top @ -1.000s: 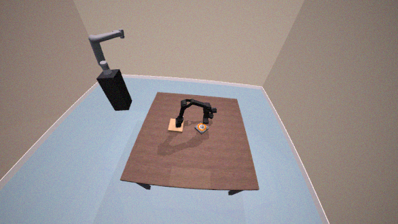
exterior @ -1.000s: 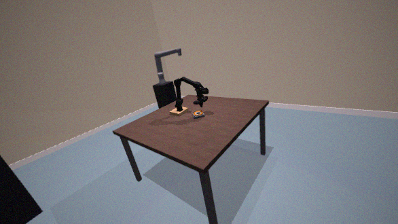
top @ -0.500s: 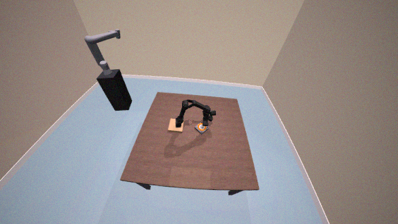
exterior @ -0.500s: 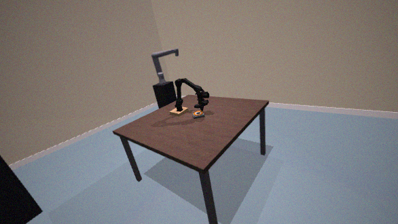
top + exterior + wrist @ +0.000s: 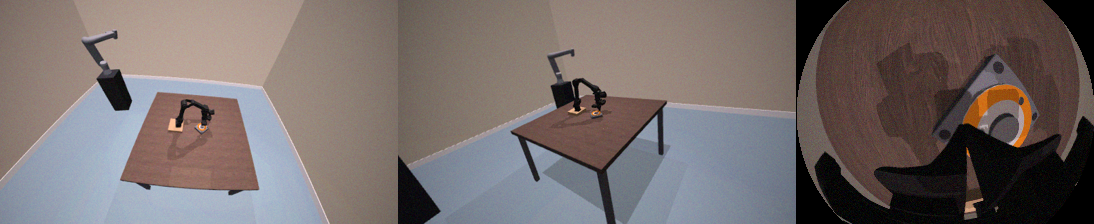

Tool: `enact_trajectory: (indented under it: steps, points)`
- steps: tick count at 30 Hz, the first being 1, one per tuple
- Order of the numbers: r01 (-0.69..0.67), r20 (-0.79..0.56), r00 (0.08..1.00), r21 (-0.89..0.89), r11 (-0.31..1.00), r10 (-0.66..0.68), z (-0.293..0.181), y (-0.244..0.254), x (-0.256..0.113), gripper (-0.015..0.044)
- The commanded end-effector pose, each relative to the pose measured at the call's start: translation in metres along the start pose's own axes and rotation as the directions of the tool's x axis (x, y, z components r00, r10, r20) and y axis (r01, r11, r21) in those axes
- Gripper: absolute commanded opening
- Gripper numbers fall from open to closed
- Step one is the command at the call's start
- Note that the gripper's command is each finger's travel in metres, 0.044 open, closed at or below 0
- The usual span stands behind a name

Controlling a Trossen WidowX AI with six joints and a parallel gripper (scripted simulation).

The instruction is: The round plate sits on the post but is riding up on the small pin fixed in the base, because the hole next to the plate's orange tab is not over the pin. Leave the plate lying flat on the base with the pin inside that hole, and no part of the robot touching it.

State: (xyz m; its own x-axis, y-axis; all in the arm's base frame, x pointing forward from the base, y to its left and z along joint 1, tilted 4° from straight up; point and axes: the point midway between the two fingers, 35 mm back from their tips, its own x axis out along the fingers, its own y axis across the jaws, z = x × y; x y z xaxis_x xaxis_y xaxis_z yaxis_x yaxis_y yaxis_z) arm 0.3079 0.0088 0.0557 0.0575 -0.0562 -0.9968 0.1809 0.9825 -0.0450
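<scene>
The round plate point(image 5: 202, 129) point(image 5: 596, 113) point(image 5: 1006, 90), orange with a pale inner ring, sits around the grey post point(image 5: 1005, 129) on the grey square base point(image 5: 981, 89) point(image 5: 597, 117). A small dark round spot point(image 5: 1021, 101) shows in the orange band in the wrist view; whether it is the hole or the pin I cannot tell. The orange tab is not made out, and the fingers hide the plate's near side. My gripper point(image 5: 204, 124) point(image 5: 599, 109) point(image 5: 963, 128) is shut and empty, pointing down over the plate's edge. Whether it touches the plate, and the plate's tilt, I cannot tell.
The arm stands on a tan board point(image 5: 174, 125) point(image 5: 574, 111) beside the base, on the brown table point(image 5: 190, 163) point(image 5: 574, 142). A grey arm on a black pedestal point(image 5: 115, 89) point(image 5: 562, 95) stands beyond the table. The base has dark round spots at its corners.
</scene>
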Motion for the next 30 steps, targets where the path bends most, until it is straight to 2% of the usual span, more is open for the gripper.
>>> enact_trajectory:
  steps: [1,30]
  points:
    - [0.003,-0.008,1.000,0.002,1.000,-0.003,-0.008,0.000,0.001,0.0000]
    - [0.003,-0.010,1.000,0.002,1.000,-0.003,-0.036,-0.002,0.000,0.0000]
